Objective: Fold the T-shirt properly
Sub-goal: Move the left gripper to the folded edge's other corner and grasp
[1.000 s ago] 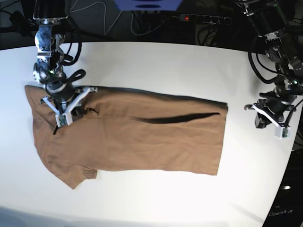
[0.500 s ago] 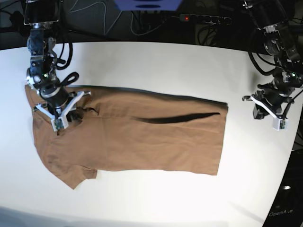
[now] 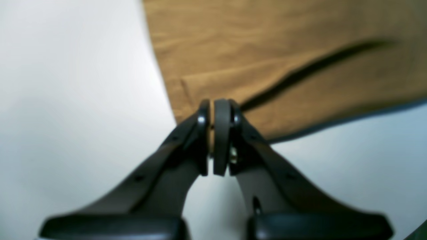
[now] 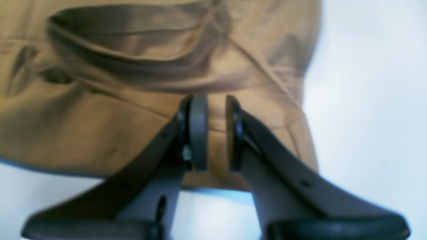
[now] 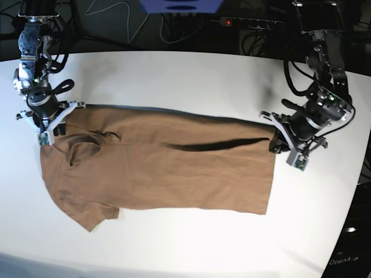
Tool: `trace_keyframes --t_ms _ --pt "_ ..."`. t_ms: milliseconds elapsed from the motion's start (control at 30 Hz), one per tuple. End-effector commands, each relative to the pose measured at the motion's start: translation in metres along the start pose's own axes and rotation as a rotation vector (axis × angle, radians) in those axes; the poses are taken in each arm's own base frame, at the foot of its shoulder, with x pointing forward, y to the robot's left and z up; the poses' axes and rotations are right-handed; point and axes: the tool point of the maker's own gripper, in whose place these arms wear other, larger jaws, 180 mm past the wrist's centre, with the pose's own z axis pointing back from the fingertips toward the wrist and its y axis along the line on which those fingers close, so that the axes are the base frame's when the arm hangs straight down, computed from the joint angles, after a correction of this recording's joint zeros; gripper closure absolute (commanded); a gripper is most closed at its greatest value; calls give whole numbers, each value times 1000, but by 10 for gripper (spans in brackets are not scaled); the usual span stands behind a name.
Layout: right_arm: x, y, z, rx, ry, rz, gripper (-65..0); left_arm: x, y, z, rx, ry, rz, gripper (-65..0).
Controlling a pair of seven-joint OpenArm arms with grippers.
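The tan-brown T-shirt [image 5: 174, 174] lies flat on the white table [image 5: 191, 75], collar end to the left and hem to the right. A long dark crease [image 5: 214, 143] runs across its upper half. My right gripper [image 5: 43, 132] is at the shirt's upper-left corner. In the right wrist view its jaws [image 4: 213, 100] stand narrowly apart with T-shirt [image 4: 100, 110] fabric showing between them, and a raised fold sits just beyond. My left gripper [image 5: 279, 141] is at the upper hem corner. Its fingers [image 3: 213, 101] are pressed together over the T-shirt [image 3: 267, 50] edge, holding nothing.
A black power strip [image 5: 249, 23] and loose cables lie behind the table's far edge. Bare white tabletop surrounds the shirt on all sides. The table's right edge [image 5: 356, 191] runs close behind the left arm.
My right gripper moved left and back from the collar area to the shirt's corner, passing above the fold near the collar. My left gripper came in from the right to the hem corner.
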Motion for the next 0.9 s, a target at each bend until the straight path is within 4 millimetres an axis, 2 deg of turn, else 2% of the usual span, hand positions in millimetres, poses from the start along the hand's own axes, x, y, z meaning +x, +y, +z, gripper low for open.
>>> trace_keyframes --t_ms 0,100,267,433,800,867 --pt "14 -6 2 -8 -44 10 -99 6 2 -2 13 -10 -28 -22" --pt "14 -6 2 -8 -44 10 -99 -13 -7 -13 7 67 -92 -22" --pt "13 -5 2 -7 -41 9 -99 -35 -5 -23 10 140 -99 -22" --pt "13 -5 2 -7 -41 9 -99 -28 -1 -27 13 136 -99 -22" --pt "13 -5 2 -6 -41 8 -99 0 -43 -45 -84 103 -219 -22" --pt "13 -5 2 -6 -41 8 -99 -5 -44 -48 -90 121 -215 -22"
